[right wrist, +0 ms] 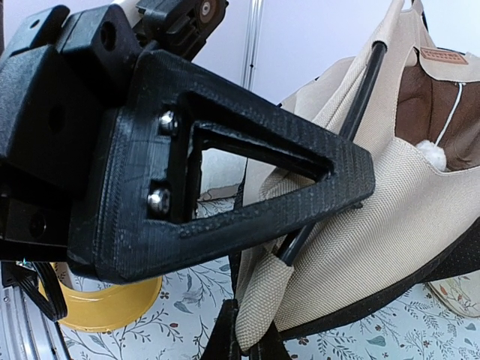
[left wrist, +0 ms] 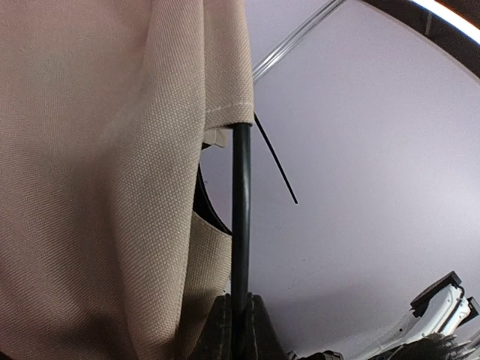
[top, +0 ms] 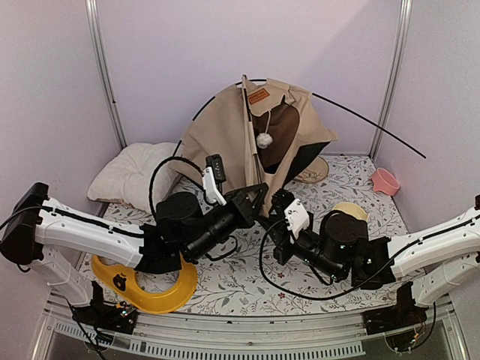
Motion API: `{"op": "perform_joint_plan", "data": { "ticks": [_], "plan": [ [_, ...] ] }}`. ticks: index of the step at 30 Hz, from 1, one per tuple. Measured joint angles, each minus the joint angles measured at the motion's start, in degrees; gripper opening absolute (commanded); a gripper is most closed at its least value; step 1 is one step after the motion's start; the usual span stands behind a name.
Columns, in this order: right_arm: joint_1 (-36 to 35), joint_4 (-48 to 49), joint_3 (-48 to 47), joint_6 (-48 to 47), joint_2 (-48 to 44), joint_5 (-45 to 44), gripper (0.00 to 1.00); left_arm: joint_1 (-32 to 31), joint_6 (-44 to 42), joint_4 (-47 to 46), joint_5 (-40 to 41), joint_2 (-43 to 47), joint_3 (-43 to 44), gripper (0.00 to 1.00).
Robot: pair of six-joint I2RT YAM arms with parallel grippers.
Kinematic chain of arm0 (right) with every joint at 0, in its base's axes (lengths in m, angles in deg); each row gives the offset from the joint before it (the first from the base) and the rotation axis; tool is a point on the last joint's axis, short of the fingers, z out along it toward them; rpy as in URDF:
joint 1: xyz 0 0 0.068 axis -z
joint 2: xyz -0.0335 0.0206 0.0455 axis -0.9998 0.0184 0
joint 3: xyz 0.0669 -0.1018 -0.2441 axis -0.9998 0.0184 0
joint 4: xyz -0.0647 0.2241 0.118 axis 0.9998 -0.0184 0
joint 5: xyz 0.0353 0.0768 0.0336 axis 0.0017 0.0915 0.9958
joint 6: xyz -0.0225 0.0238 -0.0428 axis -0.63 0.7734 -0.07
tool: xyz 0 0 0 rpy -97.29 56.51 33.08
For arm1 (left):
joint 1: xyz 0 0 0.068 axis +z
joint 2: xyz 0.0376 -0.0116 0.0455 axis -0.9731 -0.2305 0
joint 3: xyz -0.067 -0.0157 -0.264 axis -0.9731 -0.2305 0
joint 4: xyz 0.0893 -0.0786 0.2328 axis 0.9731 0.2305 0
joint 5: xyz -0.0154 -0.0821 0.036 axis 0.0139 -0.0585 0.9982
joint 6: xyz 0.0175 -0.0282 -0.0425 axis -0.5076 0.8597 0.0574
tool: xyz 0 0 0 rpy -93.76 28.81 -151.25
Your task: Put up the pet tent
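Observation:
The pet tent [top: 225,139], beige canvas with a brown label and a white pom-pom [top: 264,140] in its doorway, stands half raised at the back centre. My left gripper [top: 257,196] is at its front corner. In the left wrist view that gripper [left wrist: 241,330] is shut on a black pole [left wrist: 241,225] that runs up into the fabric hem. My right gripper [top: 270,205] sits just to the right of it. In the right wrist view it [right wrist: 251,346] is shut on the tent's beige corner pocket [right wrist: 264,304], with the pole end [right wrist: 294,246] sitting in that pocket.
A second thin pole [top: 375,127] arcs out of the tent to the right. A white pillow [top: 131,176] lies at the back left and a yellow bowl tray [top: 154,291] at the front left. A pink cup [top: 385,181] sits at the right wall. The left gripper's black finger [right wrist: 225,187] fills much of the right wrist view.

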Motion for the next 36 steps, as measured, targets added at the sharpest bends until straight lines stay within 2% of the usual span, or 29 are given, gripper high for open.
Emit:
{"op": "perform_joint_plan", "data": {
  "ticks": [15,21,24,30,36],
  "plan": [
    [1.51,-3.10,-2.12,1.05,1.29,0.20,0.00,-0.07,0.07,0.42,2.84,-0.24,0.00,0.01],
    [1.62,-3.50,-2.80,1.05,1.90,0.15,0.00,-0.13,0.26,0.90,3.32,-0.24,0.02,0.28],
    [1.64,-4.09,-2.80,1.16,2.08,0.33,0.00,-0.33,0.68,1.90,3.02,0.26,0.02,0.34],
    [1.68,-3.96,-2.80,2.36,2.08,0.48,0.00,0.92,1.57,8.11,2.25,2.73,0.50,0.31],
    [2.19,-3.30,-2.80,2.78,2.08,0.52,0.00,2.60,4.94,19.76,1.75,4.74,3.89,0.26]
  ]
}}
